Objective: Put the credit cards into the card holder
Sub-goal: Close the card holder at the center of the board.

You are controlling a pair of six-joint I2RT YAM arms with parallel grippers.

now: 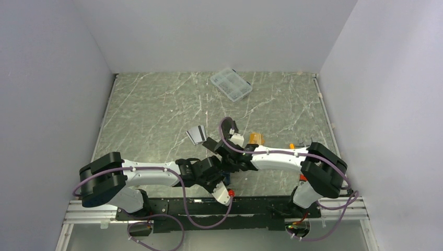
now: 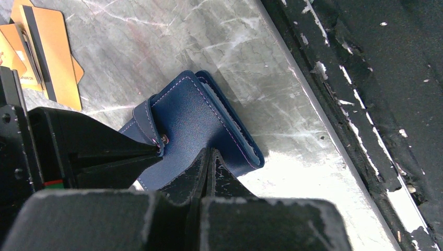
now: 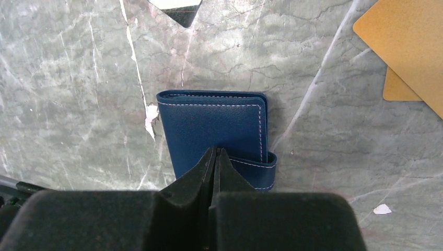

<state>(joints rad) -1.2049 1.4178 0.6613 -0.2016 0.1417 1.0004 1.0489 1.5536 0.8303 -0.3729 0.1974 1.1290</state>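
- The card holder [image 3: 211, 130] lies folded shut and flat on the bench [image 3: 68, 78]. In the top view it sits at about 6 o'clock, close to the near edge and mostly hidden beneath the two wrists.
- Its snap tab [image 3: 257, 168] wraps the edge at 5 o'clock in the right wrist view and looks fastened.
- The right end effector [image 3: 215, 152] has its fingers pressed together and grips nothing. Its tip is at the tab's end just beside the snap, but I cannot tell whether it touches the leather.
- The left end effector [image 2: 209, 152] is likewise closed and empty, its tip over the cover towards the holder's near edge.
- The credit cards [image 1: 256, 138] in view lie outside the holder. The orange-gold ones are at about 1 o'clock from it and the silver-grey ones [image 1: 197, 135] at about 11 o'clock, all apart from it.
- The step in hand is likely opening the holder. One end effector should pin the cover flat while the other parts its fingers a little, catches the tab's free end and peels it off the snap. It should pull the tab upward, not along its length, so the holder does not slide off the bench.
- A clear compartment box [image 1: 231, 84] sits far off at 12 o'clock.
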